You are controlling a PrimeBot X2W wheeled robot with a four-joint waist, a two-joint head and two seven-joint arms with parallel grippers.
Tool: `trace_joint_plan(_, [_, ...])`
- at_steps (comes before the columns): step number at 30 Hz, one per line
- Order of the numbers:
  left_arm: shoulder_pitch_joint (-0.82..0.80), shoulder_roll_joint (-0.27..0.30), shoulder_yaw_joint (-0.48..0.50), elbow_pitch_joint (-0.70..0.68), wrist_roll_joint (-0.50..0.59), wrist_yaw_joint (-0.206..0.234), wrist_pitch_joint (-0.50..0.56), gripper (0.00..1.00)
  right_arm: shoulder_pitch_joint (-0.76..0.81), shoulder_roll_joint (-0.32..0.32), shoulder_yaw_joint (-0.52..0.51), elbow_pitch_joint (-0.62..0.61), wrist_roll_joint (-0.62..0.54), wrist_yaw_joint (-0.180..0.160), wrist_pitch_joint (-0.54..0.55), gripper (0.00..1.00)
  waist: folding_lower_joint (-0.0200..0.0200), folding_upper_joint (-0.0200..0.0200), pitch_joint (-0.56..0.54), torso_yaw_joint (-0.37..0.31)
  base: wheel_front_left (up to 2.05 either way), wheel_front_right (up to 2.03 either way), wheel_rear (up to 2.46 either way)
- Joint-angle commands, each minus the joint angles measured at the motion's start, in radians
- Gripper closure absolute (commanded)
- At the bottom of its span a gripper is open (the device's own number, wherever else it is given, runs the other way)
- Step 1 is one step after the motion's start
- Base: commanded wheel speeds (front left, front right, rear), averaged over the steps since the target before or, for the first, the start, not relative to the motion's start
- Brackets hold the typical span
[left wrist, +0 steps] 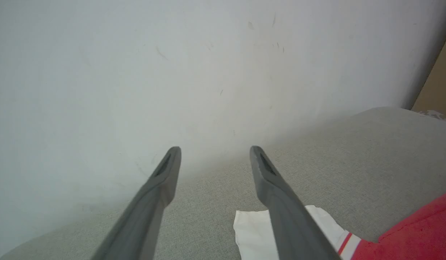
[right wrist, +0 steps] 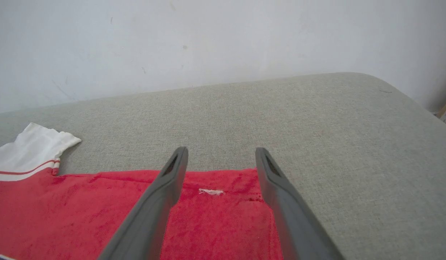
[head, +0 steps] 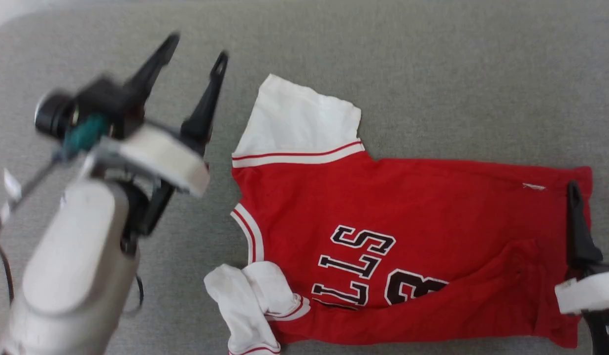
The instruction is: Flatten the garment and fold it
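Grey fabric surface [head: 432, 74] carries the garment [head: 408, 207]: front up, collar toward the robot's left, hem toward its right. Wrist views add a white wall [left wrist: 136, 72] behind the surface. Head view has the lettering and the bunched near sleeve [head: 250, 305]; the far sleeve lies flat, and the near edge is folded up over the front. Left gripper [head: 197, 47] is raised beside the far sleeve, fingers apart and empty; one finger overlaps that sleeve in its wrist view [left wrist: 214, 150]. Right gripper [head: 594, 190] is over the hem end, fingers spread and empty, small white tag [right wrist: 211, 192] between them. Print reads sideways "LLS", with a partly covered "3".
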Motion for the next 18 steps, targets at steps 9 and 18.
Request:
trace_joint_plan(9, [-0.301, 0.044, -0.118, 0.2, -0.143, -0.09, 0.325, 0.0, -0.076, 0.001, 0.03, 0.021, -0.016, -0.001, -0.044, 0.0, -0.0003, 0.0, 0.143, -0.063, 0.0, 0.0, 0.0])
trace_joint_plan(18, [-0.397, 0.149, -0.272, 0.267, -0.305, -0.094, 0.521, 0.0, -0.098, 0.001, 0.035, 0.045, -0.009, -0.001, -0.068, 0.0, -0.0003, 0.0, 0.207, -0.113, 0.0, 0.0, 0.0])
